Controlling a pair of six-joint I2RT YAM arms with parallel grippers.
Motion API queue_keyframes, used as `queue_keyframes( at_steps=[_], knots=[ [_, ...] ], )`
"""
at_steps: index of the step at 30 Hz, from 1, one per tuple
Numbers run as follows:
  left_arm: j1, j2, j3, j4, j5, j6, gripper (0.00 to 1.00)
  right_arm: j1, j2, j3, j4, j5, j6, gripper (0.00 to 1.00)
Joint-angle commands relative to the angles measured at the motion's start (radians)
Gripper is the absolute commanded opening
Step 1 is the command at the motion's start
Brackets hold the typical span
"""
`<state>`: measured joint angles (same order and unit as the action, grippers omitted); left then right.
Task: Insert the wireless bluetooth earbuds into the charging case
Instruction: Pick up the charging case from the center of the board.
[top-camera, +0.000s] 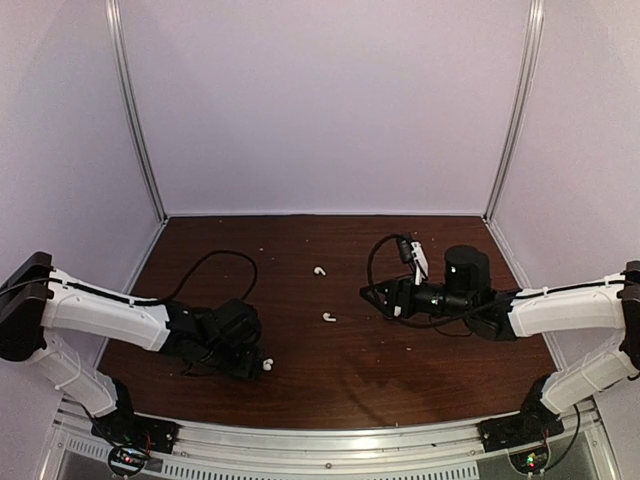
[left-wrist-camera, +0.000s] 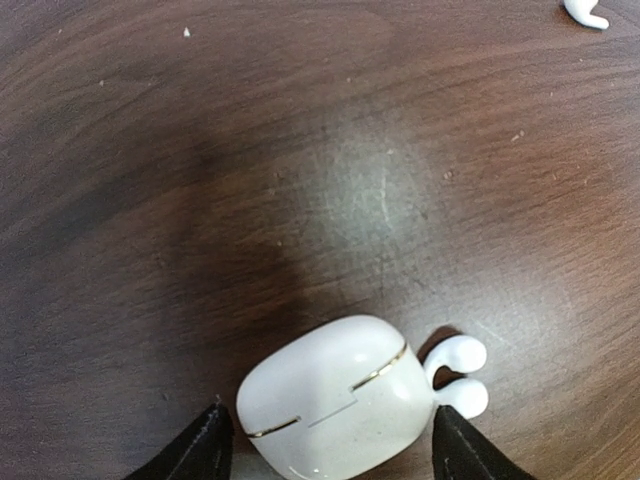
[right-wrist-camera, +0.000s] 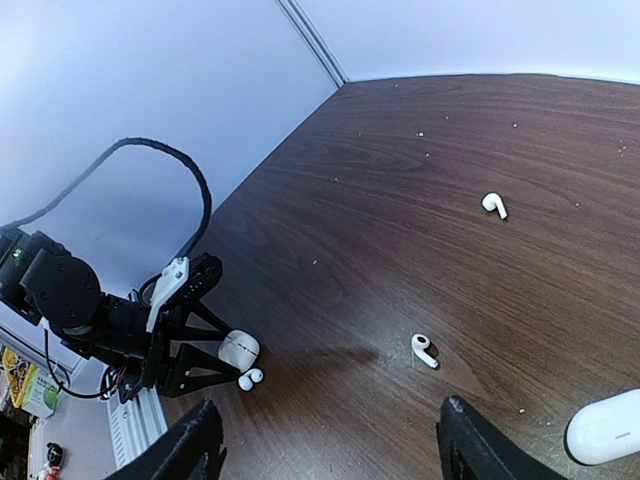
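A closed white charging case (left-wrist-camera: 335, 400) with a gold seam lies on the table between my left gripper's (left-wrist-camera: 328, 418) open fingers, narrow gaps on both sides. Two white earbuds (left-wrist-camera: 460, 375) lie together against the case's right end, beside the right finger (left-wrist-camera: 465, 445). From above, the left gripper (top-camera: 250, 362) is at the front left with this pair of earbuds (top-camera: 266, 364) at its tip. Two more earbuds lie mid-table, one nearer (top-camera: 329, 317) (right-wrist-camera: 423, 350) and one farther (top-camera: 319, 270) (right-wrist-camera: 494, 204). My right gripper (top-camera: 385, 298) (right-wrist-camera: 330, 435) hovers open and empty. A second white case (right-wrist-camera: 605, 428) lies beside it.
The table (top-camera: 300, 240) is dark brown wood with small crumbs. Pale booth walls (top-camera: 320, 100) enclose it on three sides. Black cables loop over both arms. A metal rail (top-camera: 330, 435) runs along the front edge.
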<state>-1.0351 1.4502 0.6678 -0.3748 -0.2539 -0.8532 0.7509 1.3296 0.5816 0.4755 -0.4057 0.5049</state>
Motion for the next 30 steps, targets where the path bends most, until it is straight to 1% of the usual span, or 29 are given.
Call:
queue_keyframes(
  at_steps=[1,7,13,18,21,24,27,30],
  knots=[
    [-0.005,0.019,0.028,-0.009,-0.039,0.010,0.69,-0.010,-0.015,-0.013,0.029,-0.013,0.012,0.75],
    [-0.003,0.034,0.027,-0.011,-0.049,0.018,0.63,-0.016,-0.015,-0.021,0.040,-0.017,0.017,0.75],
    [0.016,0.059,0.027,-0.011,-0.057,0.037,0.64,-0.018,-0.013,-0.025,0.043,-0.024,0.016,0.75],
    [0.055,0.043,0.005,0.013,-0.032,0.065,0.67,-0.019,-0.012,-0.026,0.041,-0.028,0.014,0.76],
    [0.065,0.046,0.004,0.024,-0.026,0.082,0.67,-0.021,-0.012,-0.028,0.043,-0.026,0.012,0.76],
    [0.069,0.055,0.002,0.040,-0.009,0.097,0.61,-0.021,-0.012,-0.028,0.042,-0.027,0.011,0.76],
    [0.079,0.051,-0.005,0.051,0.002,0.104,0.52,-0.023,-0.012,-0.029,0.038,-0.027,0.006,0.76],
    [0.093,0.034,-0.009,0.054,0.006,0.117,0.48,-0.024,-0.013,-0.028,0.034,-0.030,0.000,0.76]
  ],
)
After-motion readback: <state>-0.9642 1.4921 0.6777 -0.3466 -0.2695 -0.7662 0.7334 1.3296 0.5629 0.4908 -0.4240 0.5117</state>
